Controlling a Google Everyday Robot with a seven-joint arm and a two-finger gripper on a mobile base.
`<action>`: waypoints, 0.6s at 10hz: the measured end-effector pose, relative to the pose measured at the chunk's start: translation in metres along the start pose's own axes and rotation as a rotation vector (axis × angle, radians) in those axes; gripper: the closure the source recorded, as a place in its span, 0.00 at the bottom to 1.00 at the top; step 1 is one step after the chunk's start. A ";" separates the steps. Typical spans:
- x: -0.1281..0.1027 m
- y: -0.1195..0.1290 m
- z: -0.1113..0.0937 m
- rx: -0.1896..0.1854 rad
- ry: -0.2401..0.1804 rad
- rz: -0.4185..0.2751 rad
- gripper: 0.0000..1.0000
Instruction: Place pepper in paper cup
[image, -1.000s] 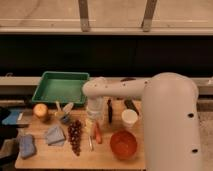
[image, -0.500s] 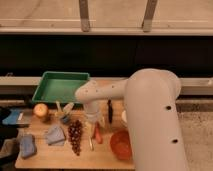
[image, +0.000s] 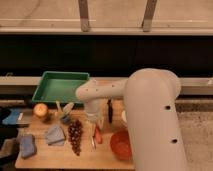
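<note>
The pepper (image: 98, 135) is a slim red-orange chili lying on the wooden table (image: 50, 156), between the dark grape bunch (image: 76, 135) and the orange bowl (image: 121, 144). My gripper (image: 96, 121) hangs from the white arm (image: 150, 105) right above the pepper's upper end, close to or touching it. Only a white sliver of the paper cup (image: 124, 116) shows at the arm's edge, to the right of the gripper. A spoon (image: 93, 142) lies beside the pepper.
A green tray (image: 60, 86) stands at the back left. A yellow-orange item (image: 40, 110), small utensils (image: 64, 114), a blue cloth (image: 54, 134) and a blue sponge (image: 27, 145) lie at the left. The arm hides the table's right side.
The arm has swung further forward and left, covering more of the table's right side and most of the paper cup. The gripper has come down over the pepper.
</note>
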 end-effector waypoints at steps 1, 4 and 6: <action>0.000 0.000 0.001 -0.006 0.002 0.002 0.79; 0.000 -0.002 0.008 -0.019 0.002 0.012 1.00; 0.000 -0.002 0.007 -0.019 0.000 0.012 1.00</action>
